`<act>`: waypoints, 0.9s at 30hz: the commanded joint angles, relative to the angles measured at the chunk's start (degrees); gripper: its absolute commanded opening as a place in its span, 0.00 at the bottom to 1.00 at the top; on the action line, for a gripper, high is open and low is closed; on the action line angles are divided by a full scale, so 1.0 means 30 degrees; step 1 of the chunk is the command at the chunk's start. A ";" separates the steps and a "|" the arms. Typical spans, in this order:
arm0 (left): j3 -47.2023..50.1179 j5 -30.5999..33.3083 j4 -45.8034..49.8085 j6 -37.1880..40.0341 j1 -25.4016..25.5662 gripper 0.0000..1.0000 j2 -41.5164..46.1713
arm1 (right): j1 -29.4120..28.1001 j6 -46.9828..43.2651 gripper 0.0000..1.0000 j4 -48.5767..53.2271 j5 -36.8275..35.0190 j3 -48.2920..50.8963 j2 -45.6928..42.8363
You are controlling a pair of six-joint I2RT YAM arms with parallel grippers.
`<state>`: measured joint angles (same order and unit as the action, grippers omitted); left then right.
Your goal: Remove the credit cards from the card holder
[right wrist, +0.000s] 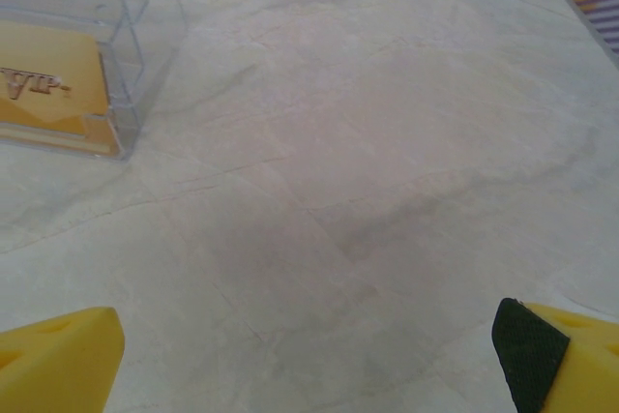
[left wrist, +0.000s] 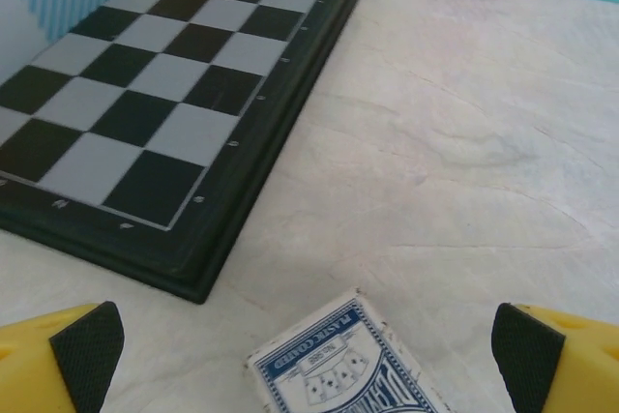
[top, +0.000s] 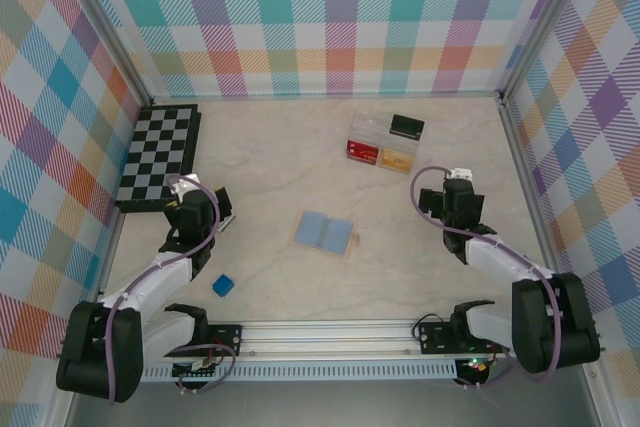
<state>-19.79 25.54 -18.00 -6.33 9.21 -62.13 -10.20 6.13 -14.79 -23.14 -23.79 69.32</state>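
The card holder lies open and flat in the middle of the table, its two light blue panels facing up. The credit cards are in the clear box at the back; none shows on the panels. My left gripper hangs left of the holder, near the chessboard, and is open. In the left wrist view the left gripper has its yellow fingers far apart over a blue playing-card box. My right gripper stands right of the holder and is also open. The right wrist view shows the right gripper wide over bare tabletop.
A black-and-white chessboard lies at the back left. A clear compartment box at the back centre holds a red card and a yellow card. A small dark card sits in it too. A blue cube rests near the front left.
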 commanded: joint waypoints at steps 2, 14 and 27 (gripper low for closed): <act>0.0524 -0.3870 -0.4581 0.2396 -0.0605 1.00 -0.1243 | 0.0030 -0.1540 1.00 -0.5556 0.1886 0.0543 0.1427; 0.0094 -0.7973 -1.0361 0.2737 -0.2031 1.00 -0.6791 | 0.1631 -0.2558 1.00 -0.9602 0.5023 0.0577 0.3827; -0.1270 -0.6226 -0.9670 0.2285 -0.1858 1.00 -0.9146 | 0.2833 -0.2008 1.00 -1.0710 0.7073 0.0161 0.6049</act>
<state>-21.96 5.02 -46.70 0.71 3.81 -89.41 -2.63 -0.82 -44.18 -4.47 -22.61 87.20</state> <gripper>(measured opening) 0.999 0.999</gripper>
